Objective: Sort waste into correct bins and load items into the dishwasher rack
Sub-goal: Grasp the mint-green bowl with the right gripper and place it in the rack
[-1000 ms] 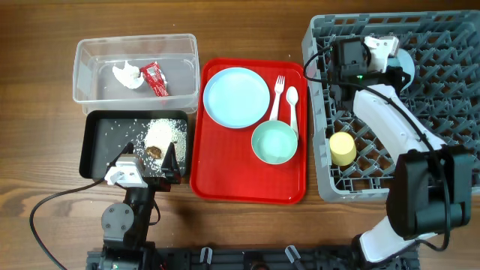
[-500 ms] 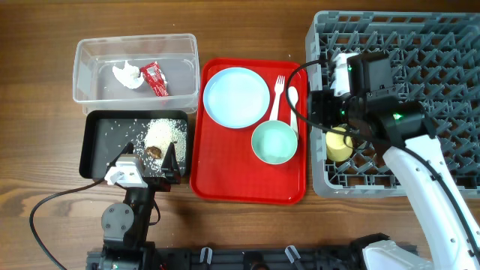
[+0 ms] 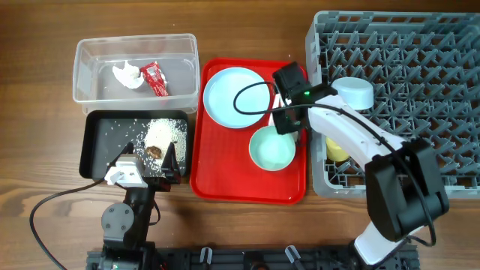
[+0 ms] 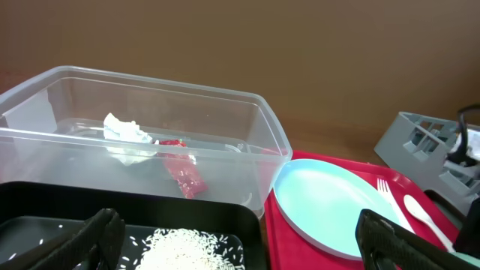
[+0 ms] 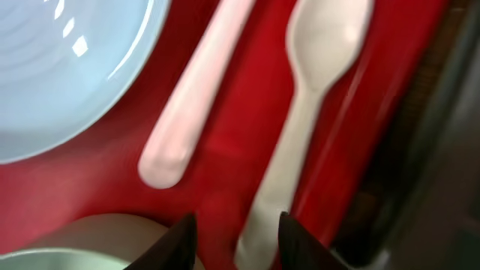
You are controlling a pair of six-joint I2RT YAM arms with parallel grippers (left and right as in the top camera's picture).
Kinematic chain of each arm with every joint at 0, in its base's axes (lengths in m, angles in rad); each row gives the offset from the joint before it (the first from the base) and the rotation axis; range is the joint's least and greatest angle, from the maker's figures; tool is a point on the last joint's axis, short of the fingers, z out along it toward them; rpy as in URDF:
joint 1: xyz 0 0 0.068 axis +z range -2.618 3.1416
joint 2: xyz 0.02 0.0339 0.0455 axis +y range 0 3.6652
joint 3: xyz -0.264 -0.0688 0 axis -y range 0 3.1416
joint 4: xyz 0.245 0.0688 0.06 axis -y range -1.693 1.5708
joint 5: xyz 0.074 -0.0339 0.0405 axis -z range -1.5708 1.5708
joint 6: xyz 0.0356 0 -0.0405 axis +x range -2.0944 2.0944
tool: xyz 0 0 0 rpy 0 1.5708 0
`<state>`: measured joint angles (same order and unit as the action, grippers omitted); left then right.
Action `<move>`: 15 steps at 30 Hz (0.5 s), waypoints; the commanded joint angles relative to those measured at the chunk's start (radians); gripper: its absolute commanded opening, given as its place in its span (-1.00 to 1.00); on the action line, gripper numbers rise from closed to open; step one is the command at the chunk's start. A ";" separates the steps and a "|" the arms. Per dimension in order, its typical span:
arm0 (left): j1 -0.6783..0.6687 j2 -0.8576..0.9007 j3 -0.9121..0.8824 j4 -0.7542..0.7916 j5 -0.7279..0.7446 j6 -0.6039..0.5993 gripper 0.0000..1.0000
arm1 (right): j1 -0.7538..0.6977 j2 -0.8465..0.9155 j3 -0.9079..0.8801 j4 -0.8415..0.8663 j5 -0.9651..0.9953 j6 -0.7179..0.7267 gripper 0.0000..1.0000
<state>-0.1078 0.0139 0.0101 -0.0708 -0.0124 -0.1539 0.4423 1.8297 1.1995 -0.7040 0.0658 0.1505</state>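
Observation:
The clear tub (image 3: 90,94) holds the crumpled tissue (image 3: 127,75) and red sachet (image 3: 155,79). The black tray (image 3: 101,146) holds rice (image 3: 166,131) and the brown lump (image 3: 154,151). My left gripper (image 3: 148,160) is open and empty at the tray's near edge (image 4: 244,255). My right gripper (image 3: 289,120) is open and low over the red tray's right side. In the right wrist view its jaws (image 5: 240,244) straddle the spoon (image 5: 307,97), beside the fork (image 5: 195,97). The plate (image 3: 236,97) and mint bowl (image 3: 271,150) are on the red tray. The small blue bowl (image 3: 354,92) and yellow cup (image 3: 337,152) are in the rack (image 3: 420,45).
The red serving tray (image 3: 225,187) lies between the bins and the rack. The rack's wall stands close on the right of my right gripper. My right arm crosses the rack's left edge and hides part of the yellow cup.
My right gripper has moved left from the rack to the red tray, over the spoon. The small blue bowl now shows in the rack. The left arm has not moved.

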 commanded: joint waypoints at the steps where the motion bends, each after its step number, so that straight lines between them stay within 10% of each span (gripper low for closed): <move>1: 0.010 -0.008 -0.005 0.000 0.008 0.016 0.99 | 0.002 0.018 0.003 -0.004 -0.090 -0.047 -0.41; 15: 0.010 -0.008 -0.005 0.000 0.008 0.016 0.99 | 0.003 -0.192 -0.063 -0.072 -0.190 -0.100 -0.12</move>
<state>-0.1078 0.0139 0.0101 -0.0708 -0.0120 -0.1539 0.4423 1.5799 1.1885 -0.7815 -0.0738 0.0902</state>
